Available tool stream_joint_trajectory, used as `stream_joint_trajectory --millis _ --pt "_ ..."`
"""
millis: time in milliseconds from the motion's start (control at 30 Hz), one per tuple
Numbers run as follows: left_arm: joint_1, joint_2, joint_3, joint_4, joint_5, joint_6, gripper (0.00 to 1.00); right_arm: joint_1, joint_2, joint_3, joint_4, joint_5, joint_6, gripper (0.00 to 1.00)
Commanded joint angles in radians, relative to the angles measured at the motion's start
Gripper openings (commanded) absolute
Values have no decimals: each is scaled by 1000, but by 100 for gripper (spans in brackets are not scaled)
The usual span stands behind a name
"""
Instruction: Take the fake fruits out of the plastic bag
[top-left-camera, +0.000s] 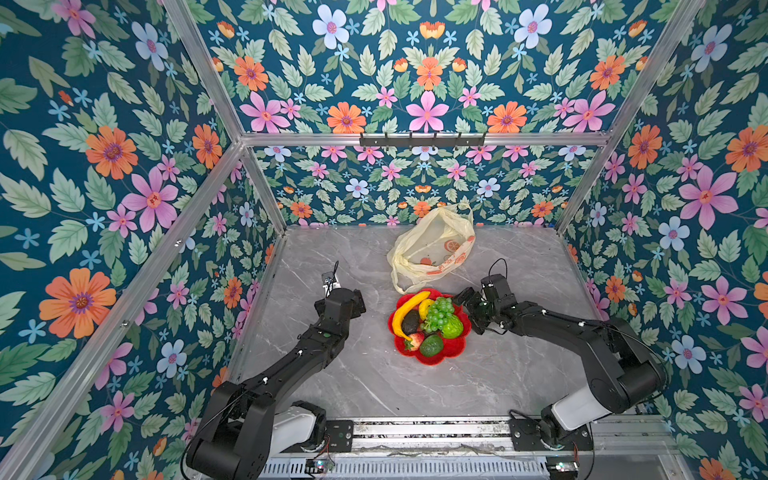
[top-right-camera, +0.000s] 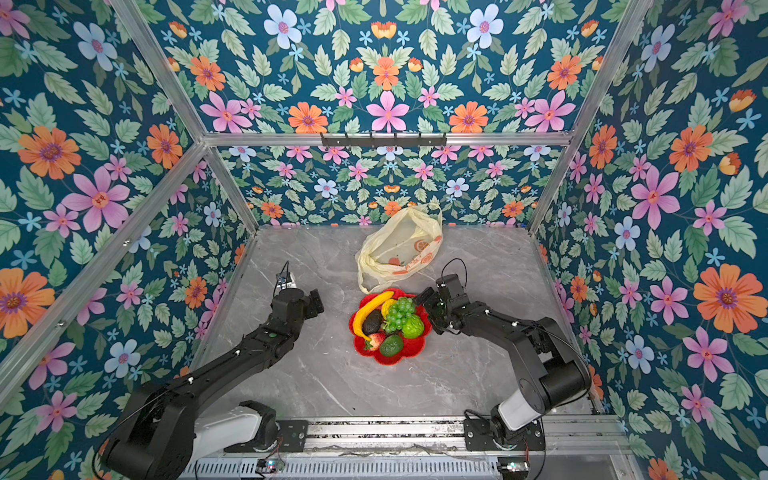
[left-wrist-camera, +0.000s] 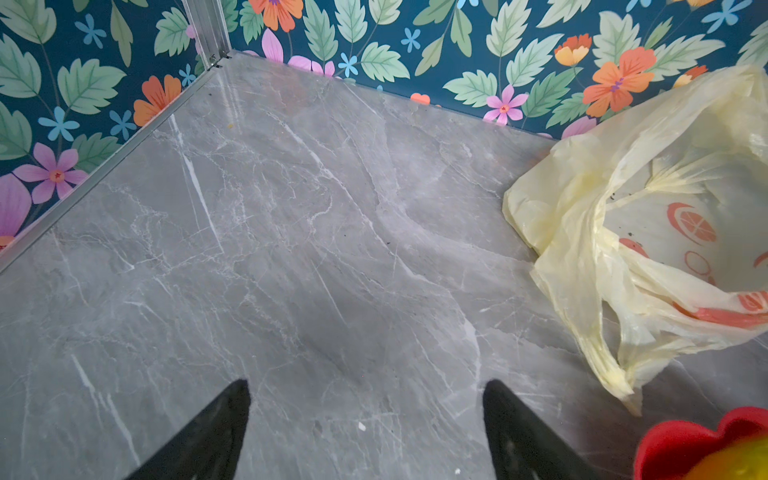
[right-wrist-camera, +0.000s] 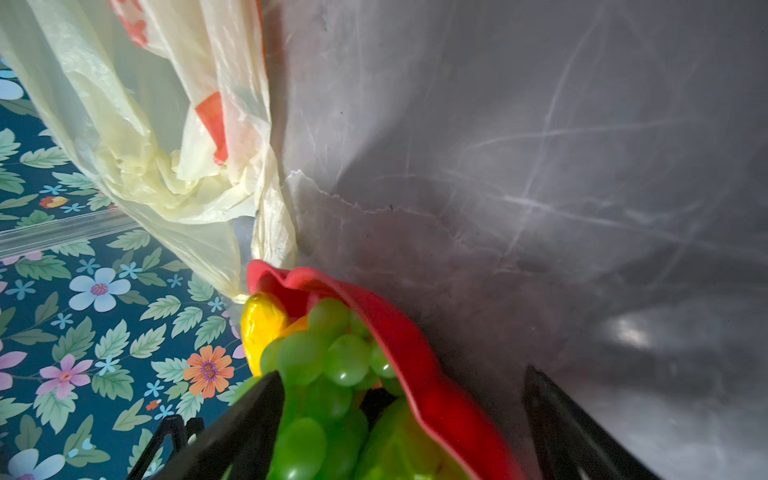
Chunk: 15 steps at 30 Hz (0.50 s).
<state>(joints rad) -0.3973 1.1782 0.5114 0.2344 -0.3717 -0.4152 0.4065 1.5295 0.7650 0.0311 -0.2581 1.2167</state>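
The fake fruits lie heaped on a red flower-shaped plate (top-left-camera: 430, 360) (top-right-camera: 388, 360): banana (top-left-camera: 409, 309), grape bunch (top-left-camera: 440, 313), bumpy green fruit (top-left-camera: 452, 327), avocado (top-left-camera: 410, 322), strawberry (top-left-camera: 415, 341), dark green fruit (top-left-camera: 432, 345). The plastic bag (top-left-camera: 432, 249) (top-right-camera: 399, 249) (left-wrist-camera: 648, 232) (right-wrist-camera: 145, 124) slumps behind the plate; it is pale yellow with orange prints. My left gripper (top-left-camera: 347, 296) (left-wrist-camera: 366, 384) hangs open over bare table left of the plate. My right gripper (top-left-camera: 469, 312) (right-wrist-camera: 402, 374) is open, straddling the plate's right rim beside the grapes (right-wrist-camera: 328, 353), holding nothing.
The grey marble table (top-left-camera: 374, 374) is closed in by floral walls on three sides with aluminium posts. A black hook rail (top-left-camera: 422, 140) runs along the back wall. The arms' base rail lies along the front edge.
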Motion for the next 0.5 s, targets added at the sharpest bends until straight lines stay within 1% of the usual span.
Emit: stream_joint_trajectory --millis 0,133,167,200,267,367,467 --pt "2 -7 1 37 -25 9 92 -24 -46 -7 -77 44 -47 94" --pt "1 -2 18 40 -41 21 94 -77 -106 -29 -103 22 -94 95" --pt "2 0 23 40 -47 23 96 -91 -126 -30 -122 23 -114 95" --pt "4 1 27 44 -56 28 99 -109 -148 -33 -144 27 -135 95" --pt "2 1 32 51 -76 40 100 -149 -192 -35 -192 41 -180 95" --pt "3 -4 24 93 -131 65 100 -201 -270 -17 -273 96 -280 95" --pt "5 -9 -4 177 -216 80 100 -211 -309 80 -412 181 -437 95"
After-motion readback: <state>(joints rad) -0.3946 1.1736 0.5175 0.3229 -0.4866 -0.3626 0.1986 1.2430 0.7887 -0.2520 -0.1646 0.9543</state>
